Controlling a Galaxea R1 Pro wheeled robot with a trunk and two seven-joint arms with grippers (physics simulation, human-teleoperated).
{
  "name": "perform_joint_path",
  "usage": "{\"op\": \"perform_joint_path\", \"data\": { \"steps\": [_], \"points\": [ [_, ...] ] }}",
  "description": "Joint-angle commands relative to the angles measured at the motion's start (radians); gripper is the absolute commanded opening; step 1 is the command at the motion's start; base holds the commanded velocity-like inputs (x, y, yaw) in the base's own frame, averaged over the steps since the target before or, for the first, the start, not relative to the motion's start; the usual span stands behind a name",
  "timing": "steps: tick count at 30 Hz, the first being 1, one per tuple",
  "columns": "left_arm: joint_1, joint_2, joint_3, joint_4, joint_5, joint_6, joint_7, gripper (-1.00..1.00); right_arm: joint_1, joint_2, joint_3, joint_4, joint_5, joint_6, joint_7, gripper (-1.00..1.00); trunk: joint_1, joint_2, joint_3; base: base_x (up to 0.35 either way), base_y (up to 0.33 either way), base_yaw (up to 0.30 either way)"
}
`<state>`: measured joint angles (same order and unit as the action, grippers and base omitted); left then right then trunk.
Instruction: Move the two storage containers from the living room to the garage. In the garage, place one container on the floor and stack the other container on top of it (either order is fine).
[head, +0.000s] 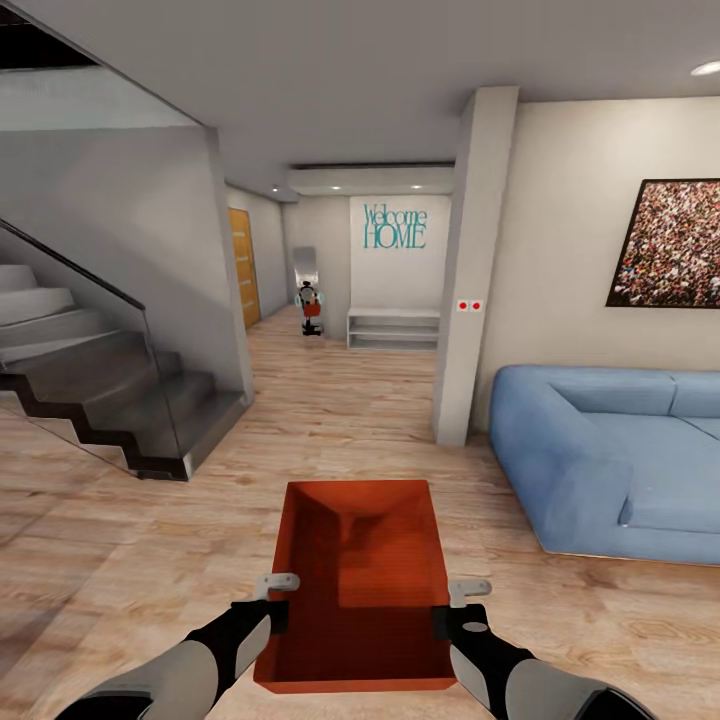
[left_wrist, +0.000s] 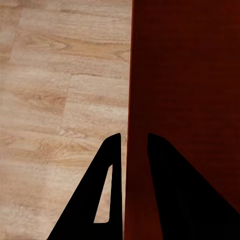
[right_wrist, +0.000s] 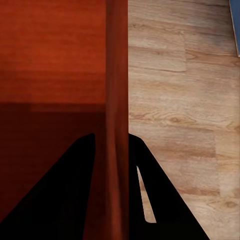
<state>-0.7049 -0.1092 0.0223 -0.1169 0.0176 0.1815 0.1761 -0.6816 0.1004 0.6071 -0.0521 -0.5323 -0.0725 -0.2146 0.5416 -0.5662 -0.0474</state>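
1 storage container (head: 355, 590) | 2 pincers clamp walls: left (head: 277, 583), right (head: 468, 592)

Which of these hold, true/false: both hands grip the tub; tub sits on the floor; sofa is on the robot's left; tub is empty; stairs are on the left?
1. Both hands grip the storage container: true; left hand and right hand each straddle a side wall.
2. It sits on the wood floor: false; it is held above it.
3. The blue sofa is on the robot's left: false; right.
4. The container is empty: true.
5. The staircase is on the left: true.
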Motion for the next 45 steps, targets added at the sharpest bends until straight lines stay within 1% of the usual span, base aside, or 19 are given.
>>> {"op": "perform_joint_path", "data": {
  "steps": [1,14,45],
  "points": [
    [-0.001,0.005,-0.004,-0.004,-0.019,0.007,0.029,-1.00,-0.001,-0.011,0.002,0.008,-0.018,-0.006,-0.005,-1.00,0.000,-0.002,-0.002,0.000,0.000,0.000],
    [-0.001,0.005,-0.004,-0.004,-0.019,0.008,0.029,-1.00,-0.001,-0.010,0.002,0.008,-0.017,-0.007,-0.005,-1.00,0.000,-0.002,-0.002,0.026,0.000,0.000],
    [-0.001,0.005,-0.003,-0.004,-0.018,0.010,0.029,-1.00,-0.001,-0.011,0.002,0.008,-0.017,-0.007,-0.005,-1.00,0.000,-0.002,-0.002,0.319,0.000,0.000]
  ]
}}
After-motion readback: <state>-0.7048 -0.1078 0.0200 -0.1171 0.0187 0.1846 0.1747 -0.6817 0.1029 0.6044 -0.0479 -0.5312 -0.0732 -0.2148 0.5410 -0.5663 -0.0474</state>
